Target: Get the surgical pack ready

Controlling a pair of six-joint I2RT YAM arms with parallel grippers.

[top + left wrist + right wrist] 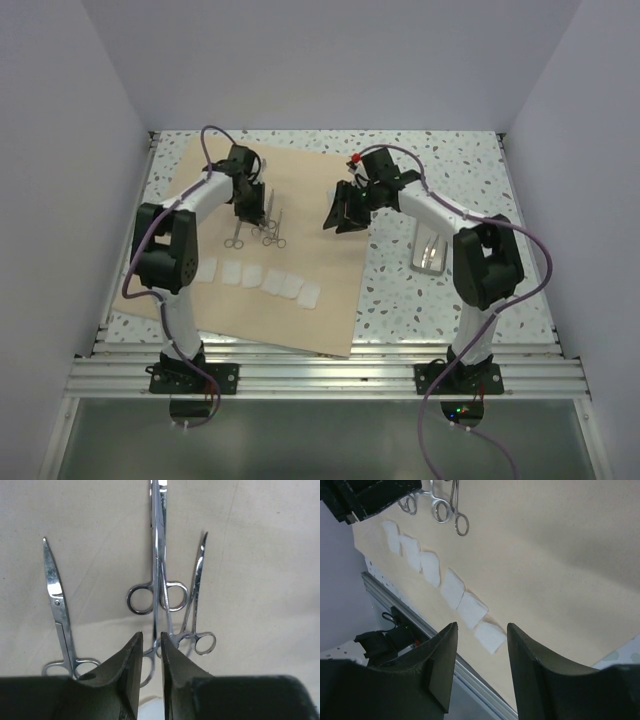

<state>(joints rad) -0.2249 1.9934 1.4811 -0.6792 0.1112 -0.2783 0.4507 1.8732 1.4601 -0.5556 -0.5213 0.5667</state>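
The tan wrap sheet [310,200] lies flat on the table. On it lie steel instruments [268,232] and, nearer the arms, a row of several white gauze squares [270,280]. My left gripper [247,212] is down at the instruments. In the left wrist view its jaws [151,639] stand narrow around the handle of a long forceps [155,570]. Scissors [56,605] lie to the left and a curved forceps [197,590] to the right. My right gripper [342,218] hangs open and empty over the sheet's right part [481,627]. The steel tray [430,255] sits off the sheet.
The tray rests on the speckled tabletop [400,300] beside the right arm. White walls close in the table on three sides. A metal rail [320,375] runs along the near edge. The gauze row [452,587] shows below the right wrist.
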